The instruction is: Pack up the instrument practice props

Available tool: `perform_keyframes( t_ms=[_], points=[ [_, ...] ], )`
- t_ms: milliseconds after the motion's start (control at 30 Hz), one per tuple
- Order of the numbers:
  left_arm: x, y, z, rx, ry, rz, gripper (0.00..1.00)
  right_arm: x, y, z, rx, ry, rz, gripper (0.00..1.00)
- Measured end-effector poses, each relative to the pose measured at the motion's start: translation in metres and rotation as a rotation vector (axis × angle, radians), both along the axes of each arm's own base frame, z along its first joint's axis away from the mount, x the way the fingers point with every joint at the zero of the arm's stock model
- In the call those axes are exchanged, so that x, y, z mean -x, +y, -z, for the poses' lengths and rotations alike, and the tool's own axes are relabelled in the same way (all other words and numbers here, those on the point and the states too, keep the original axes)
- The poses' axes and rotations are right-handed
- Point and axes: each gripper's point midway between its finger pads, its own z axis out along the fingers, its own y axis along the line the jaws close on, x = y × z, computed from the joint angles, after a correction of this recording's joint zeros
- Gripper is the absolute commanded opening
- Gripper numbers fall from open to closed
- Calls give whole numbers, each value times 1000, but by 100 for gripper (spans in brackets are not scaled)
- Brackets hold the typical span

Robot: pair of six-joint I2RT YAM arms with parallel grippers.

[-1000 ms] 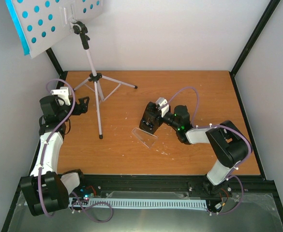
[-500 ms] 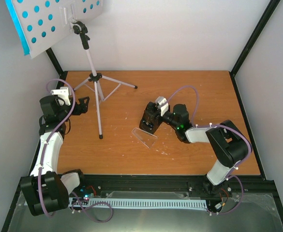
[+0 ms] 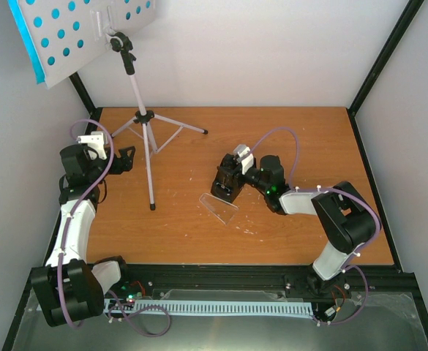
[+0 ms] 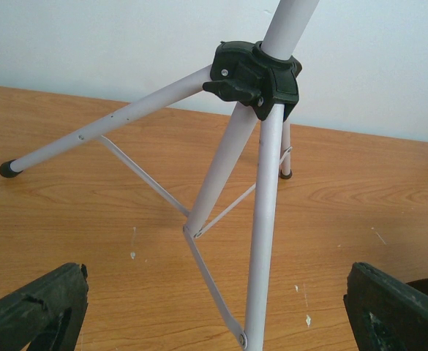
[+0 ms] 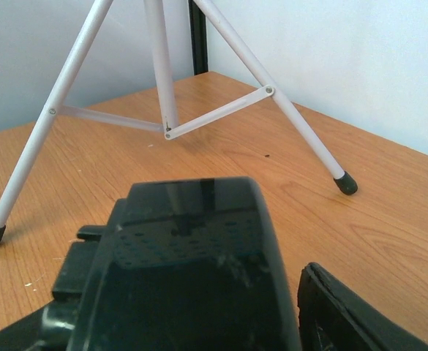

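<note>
Metronome point(image 5: 192, 270) inside right gripper point(image 3: 230, 179), closure unclear, left gripper point(image 3: 126, 158) spread, clear cover point(image 3: 219, 207) only overhead.

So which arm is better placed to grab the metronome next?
Right. The right gripper is at the metronome, whose black body fills its wrist view. The left gripper is open well off to the side, facing the music stand legs.

L claw point(image 4: 214, 287) wide open; R claw point(image 3: 229, 178) low, arm extended

White shells point(image 3: 78, 219), black joints point(image 3: 345, 212), looping purple cables point(image 3: 278, 134); left pincer point(image 3: 126, 158), right pincer point(image 3: 227, 181) black-fingered.
</note>
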Motion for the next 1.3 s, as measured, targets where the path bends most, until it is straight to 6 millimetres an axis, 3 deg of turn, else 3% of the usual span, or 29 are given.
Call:
perform_keyframes(
  t_ms=[200, 333, 467, 600, 767, 933, 1000, 1067, 1300],
  points=[
    [0, 0, 0, 0, 0, 0, 96, 0, 0, 1, 4, 6, 1, 67],
    [0, 0, 0, 0, 0, 0, 96, -1, -1, 3, 10, 15, 7, 92],
    [0, 0, 0, 0, 0, 0, 96, 0, -4, -4, 13, 7, 17, 100],
    [0, 0, 0, 0, 0, 1, 97, 9, -12, -44, -13, -53, 16, 100],
    [0, 0, 1, 1, 2, 0, 97, 28, -37, -99, -32, -97, 66, 94],
    [-1, 0, 3, 2, 9, -1, 97, 53, -52, -114, -29, -27, 98, 87],
    [-1, 0, 4, 3, 11, -1, 97, 66, -47, -107, -29, 33, 82, 84],
    [-1, 1, 4, 3, 14, -2, 97, 82, -34, -87, -14, 120, 50, 81],
    [-2, 1, 7, 6, 23, -3, 97, 125, 7, 24, 208, 410, -1, 70]
  ],
)
